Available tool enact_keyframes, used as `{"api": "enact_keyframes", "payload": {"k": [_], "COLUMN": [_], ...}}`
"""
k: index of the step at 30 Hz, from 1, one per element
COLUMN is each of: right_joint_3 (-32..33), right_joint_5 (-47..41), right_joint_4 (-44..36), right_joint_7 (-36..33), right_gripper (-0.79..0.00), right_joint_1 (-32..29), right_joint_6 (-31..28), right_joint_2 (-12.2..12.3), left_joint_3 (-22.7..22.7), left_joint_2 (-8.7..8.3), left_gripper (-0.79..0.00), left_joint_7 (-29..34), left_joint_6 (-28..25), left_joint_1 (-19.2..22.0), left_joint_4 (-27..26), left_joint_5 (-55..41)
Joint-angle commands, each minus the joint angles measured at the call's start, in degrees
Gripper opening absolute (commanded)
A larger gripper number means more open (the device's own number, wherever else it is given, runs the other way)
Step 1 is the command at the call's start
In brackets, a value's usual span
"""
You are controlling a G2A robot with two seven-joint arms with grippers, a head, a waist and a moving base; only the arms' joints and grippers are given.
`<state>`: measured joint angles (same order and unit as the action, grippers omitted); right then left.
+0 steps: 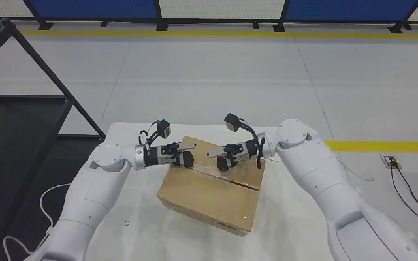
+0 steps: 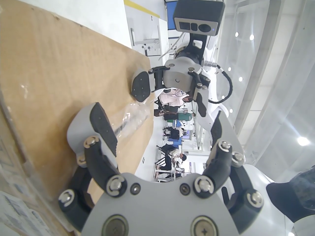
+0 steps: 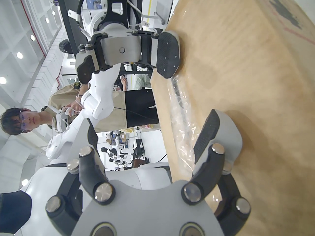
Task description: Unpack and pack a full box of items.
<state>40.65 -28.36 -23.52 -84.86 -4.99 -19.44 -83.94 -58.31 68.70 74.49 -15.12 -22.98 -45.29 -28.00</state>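
A closed brown cardboard box (image 1: 212,192) lies on the white table, a strip of crinkled clear tape (image 2: 133,116) running along its top seam. Both grippers sit over the box top near the seam, facing each other along it. My left gripper (image 1: 185,158) is open; one of its pads (image 2: 101,124) rests on the box top (image 2: 49,62) beside the tape, the other is up in the air. My right gripper (image 1: 222,160) is open too, one pad (image 3: 208,133) on the cardboard (image 3: 233,62) next to the tape (image 3: 182,114). Neither holds anything.
The white table (image 1: 130,215) has bare room on both sides of the box and in front of it. A small ring-like item (image 1: 126,225) lies on the table at the front left. A black metal frame (image 1: 52,85) stands off the table's left side.
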Motion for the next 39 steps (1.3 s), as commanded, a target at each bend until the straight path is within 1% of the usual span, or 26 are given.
{"api": "enact_keyframes", "payload": {"k": [1,4,11,21,26,31,34,39], "right_joint_3": [0.01,0.15,-0.58,2.97,3.12,2.72,2.5,0.89], "right_joint_5": [-0.45,-2.08,-4.28,-8.04,-6.46,-5.11,-4.9,-6.2], "right_joint_4": [-1.14,-3.74,-7.29,-9.87,-15.33,-20.86,-20.41,-19.25], "right_joint_7": [-1.13,-3.14,-3.14,-2.73,-1.88,1.87,4.32,4.24], "right_gripper": [0.0,0.0,0.0,0.0,0.0,0.0,0.0,0.0], "right_joint_1": [-0.24,-1.07,-2.13,-3.96,-6.35,-8.58,-8.83,-8.13], "right_joint_6": [1.13,3.13,3.13,2.72,1.87,-1.87,-4.31,-4.22], "right_joint_2": [0.49,1.36,4.13,8.99,10.71,11.86,11.91,11.0], "left_joint_3": [0.02,0.09,0.19,0.23,0.21,0.28,0.39,0.41], "left_joint_2": [0.03,0.08,0.19,0.26,0.27,0.29,0.32,0.31], "left_gripper": [0.0,0.0,0.0,0.0,0.0,0.0,0.0,0.0], "left_joint_7": [0.02,-0.04,-0.05,-0.08,-0.09,-0.06,-0.04,0.16], "left_joint_6": [-0.04,-0.02,0.0,0.03,0.04,0.23,0.21,0.21], "left_joint_1": [0.03,0.11,0.17,0.02,-0.14,-0.32,-0.47,-0.82], "left_joint_4": [0.05,0.15,0.14,-0.35,-0.8,-1.12,-1.39,-1.96], "left_joint_5": [0.04,0.19,0.31,0.61,0.71,0.93,1.14,1.2]}}
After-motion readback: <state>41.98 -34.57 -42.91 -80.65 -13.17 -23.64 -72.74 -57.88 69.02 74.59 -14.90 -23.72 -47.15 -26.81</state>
